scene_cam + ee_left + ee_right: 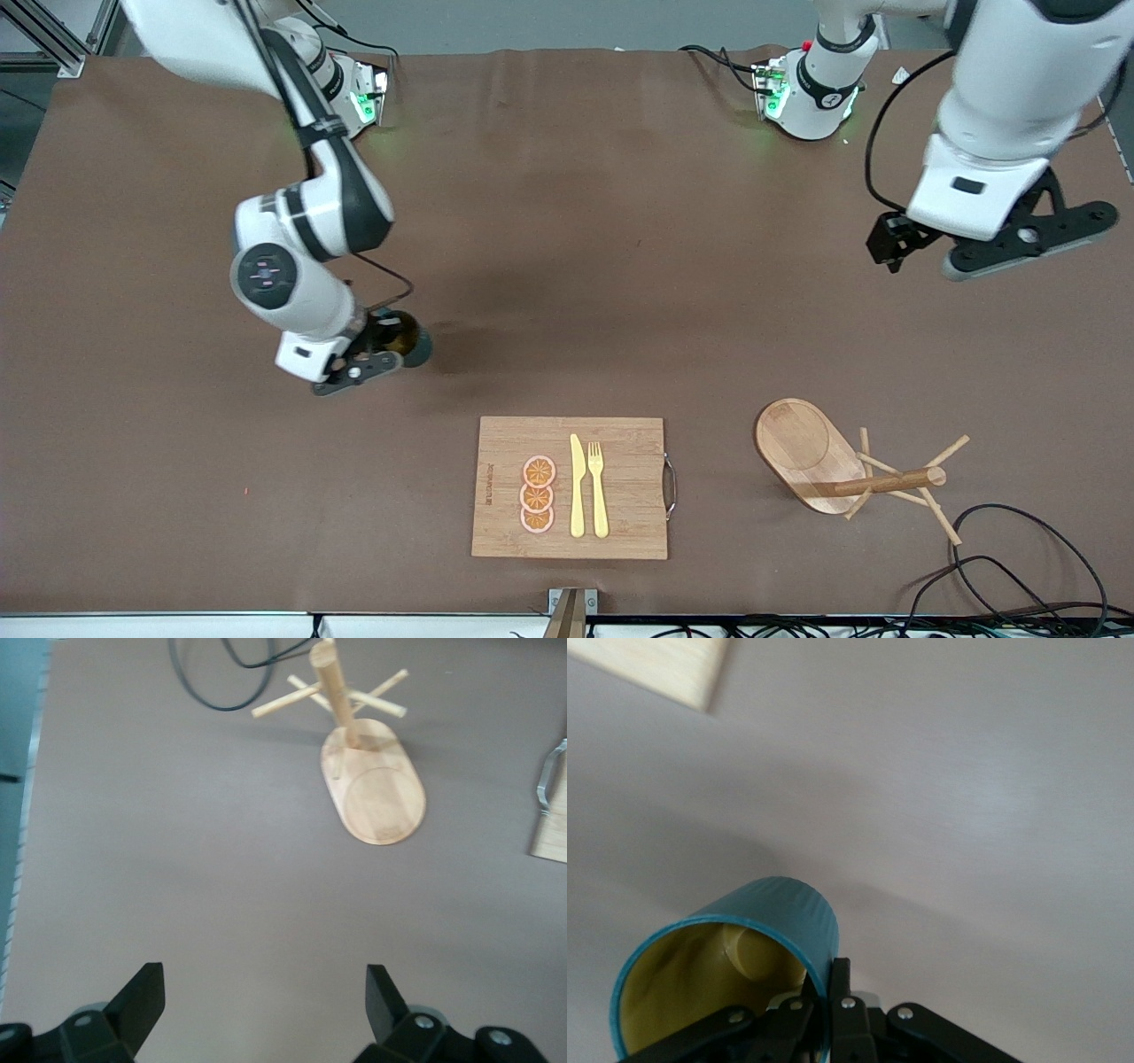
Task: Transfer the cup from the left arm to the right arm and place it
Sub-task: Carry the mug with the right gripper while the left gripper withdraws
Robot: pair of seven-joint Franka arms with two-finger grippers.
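Observation:
The dark teal ribbed cup [415, 342] with a yellow inside is held by my right gripper [387, 344], low over the brown table toward the right arm's end. In the right wrist view the cup [775, 926] is tilted, its mouth facing the camera. The right gripper [827, 990] is shut on the cup's wall at the rim, one finger inside and one outside. The handle is hidden. My left gripper [1032, 241] hangs open and empty over the table at the left arm's end. It also shows in the left wrist view [263, 1001], over bare table.
A wooden cutting board [620, 532] with orange slices [538, 494], a yellow knife [577, 486] and fork [598, 487] lies near the front camera. A wooden mug tree [828, 465] stands beside it toward the left arm's end, with black cables [1019, 567] nearby.

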